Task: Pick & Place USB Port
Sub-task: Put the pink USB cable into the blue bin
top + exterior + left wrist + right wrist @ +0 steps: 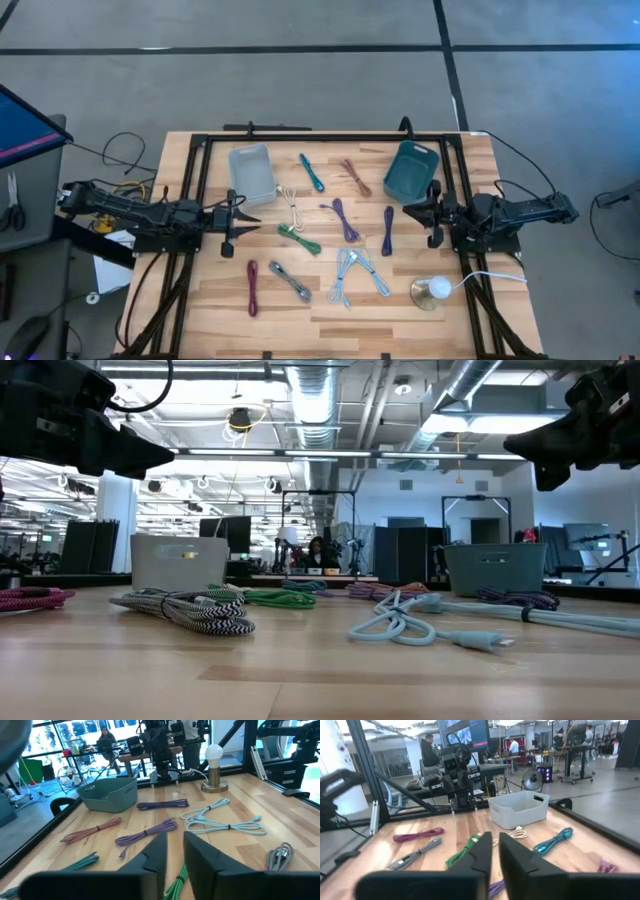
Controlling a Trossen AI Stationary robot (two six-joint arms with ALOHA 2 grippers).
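- Waiting at the left edge of the light wooden slatted table (200, 310), the left gripper (243, 220) hangs above the surface with its two fingers nearly pressed together, only a thin slit between them, pinching nothing.
- Its twin, the right gripper (428, 212), hangs at the right edge, fingers likewise almost closed and empty; both arms point inward, which looks like a ready pose before any pick.
- Between them the bundled USB cables lie scattered flat and mostly apart, so each can be taken singly: a green braided cable (299, 238) just beside the left gripper, a dark purple cable (387, 230) near the right one, and a pale blue cable (357, 274) on the near side.
- Two open bins sit toward the far side, likely as drop places: a light grey plastic bin (251, 172) on the left, a teal plastic bin (411, 170) on the right.
- A white bulb on a brass base (433, 290) stands near right, off the working area.
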